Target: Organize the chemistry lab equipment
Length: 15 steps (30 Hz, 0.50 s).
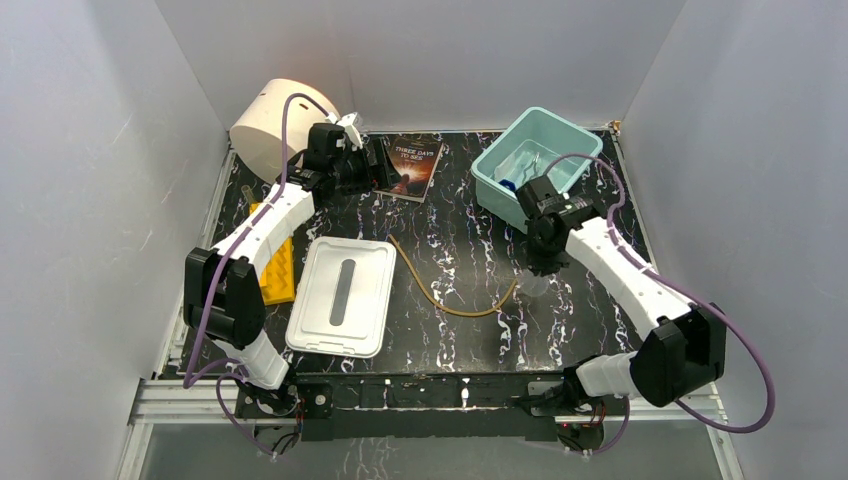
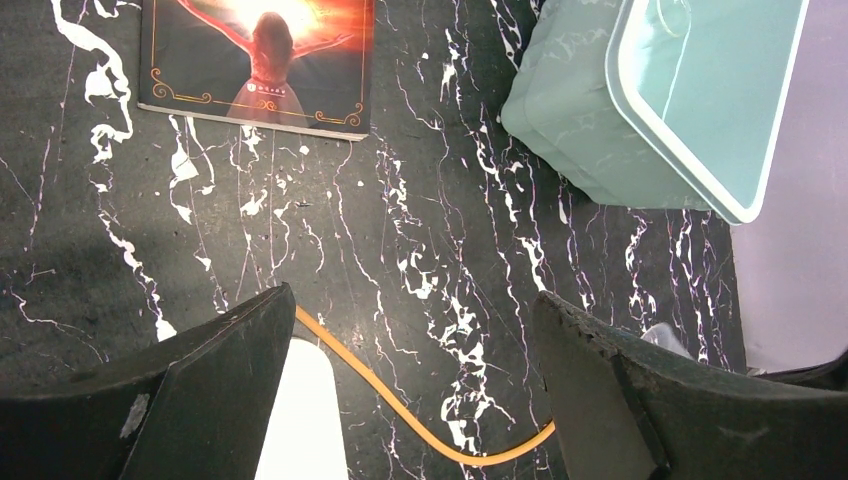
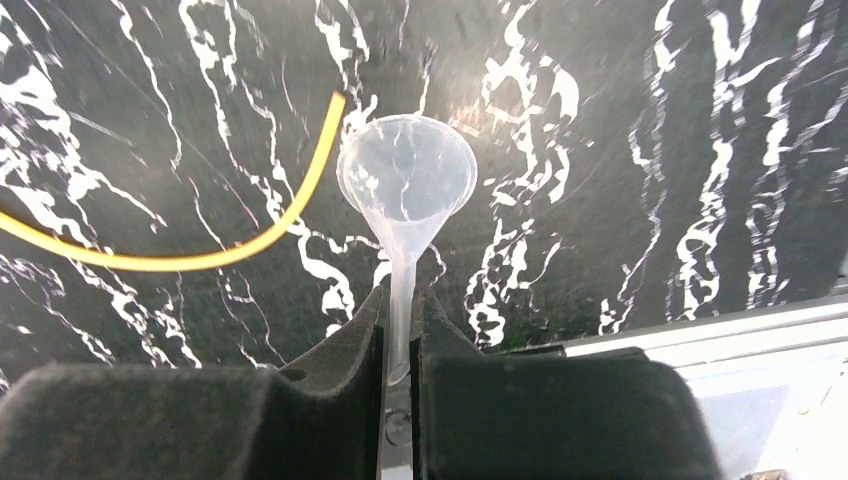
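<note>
Funnel point(image 3: 405, 180) is in play, its stem pinched tight between the fingers of the right gripper point(image 3: 400, 305), right of centre on the near half of the table point(image 1: 470, 240). That table is a glossy black slab with white marble veining all over.

Far left stands a big cream cylinder point(image 1: 270, 125), smooth-walled and matte. Near, left of centre, sits a flat white lid point(image 1: 368, 300) with rounded corners and a grey slot down its middle. Far right is the teal bin point(image 1: 492, 188), a rounded plastic tub, open on top. Inside it lies a blue-ended piece point(image 1: 509, 184), too small to make out further. Between cylinder and bin a dark-covered book point(image 1: 413, 166) lies flat, with glowing orange art on its cover. A yellow piece point(image 1: 280, 270) shows at the left edge, shape unclear.

Now the tubing point(image 1: 462, 313): thin tan rubber in a loose curve running from the lid's far right corner across to the funnel. Its right end lies just beside the cone.

And the funnel itself is clear, thin plastic, a round cone narrowing to a slim straight stem. Its long axis runs in line with the fingers, mouth pointing away from them toward the tabletop. Whether the rim touches, cannot tell.

Left gripper point(image 2: 412, 297) is far left by the book, fingers spread wide above the marble.
</note>
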Each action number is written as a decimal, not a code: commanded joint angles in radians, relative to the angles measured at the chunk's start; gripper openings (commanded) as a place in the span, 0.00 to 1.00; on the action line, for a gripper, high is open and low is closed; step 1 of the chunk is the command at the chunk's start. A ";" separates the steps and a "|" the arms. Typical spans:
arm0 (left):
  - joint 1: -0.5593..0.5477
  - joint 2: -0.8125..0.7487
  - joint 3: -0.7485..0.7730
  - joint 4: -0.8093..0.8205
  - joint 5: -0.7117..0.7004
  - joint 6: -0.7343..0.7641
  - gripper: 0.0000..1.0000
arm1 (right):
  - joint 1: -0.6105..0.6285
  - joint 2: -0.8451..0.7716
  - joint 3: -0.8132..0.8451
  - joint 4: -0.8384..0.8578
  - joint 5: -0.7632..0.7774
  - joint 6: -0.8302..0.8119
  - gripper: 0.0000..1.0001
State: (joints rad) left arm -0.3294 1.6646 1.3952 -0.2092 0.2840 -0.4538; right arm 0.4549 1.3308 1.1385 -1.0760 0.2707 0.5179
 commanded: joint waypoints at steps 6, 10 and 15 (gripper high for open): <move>0.000 -0.031 0.015 0.007 -0.015 0.025 0.87 | 0.002 -0.095 0.209 0.044 0.371 -0.079 0.00; -0.002 -0.035 0.017 -0.005 -0.036 0.046 0.87 | 0.002 -0.134 0.250 0.156 0.427 -0.148 0.01; 0.000 -0.034 0.024 -0.009 -0.049 0.055 0.87 | 0.001 -0.096 0.344 0.340 0.395 -0.212 0.01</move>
State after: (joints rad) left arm -0.3294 1.6646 1.3952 -0.2104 0.2554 -0.4244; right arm 0.4545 1.2175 1.3872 -0.9482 0.6334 0.3794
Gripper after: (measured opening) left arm 0.872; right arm 0.154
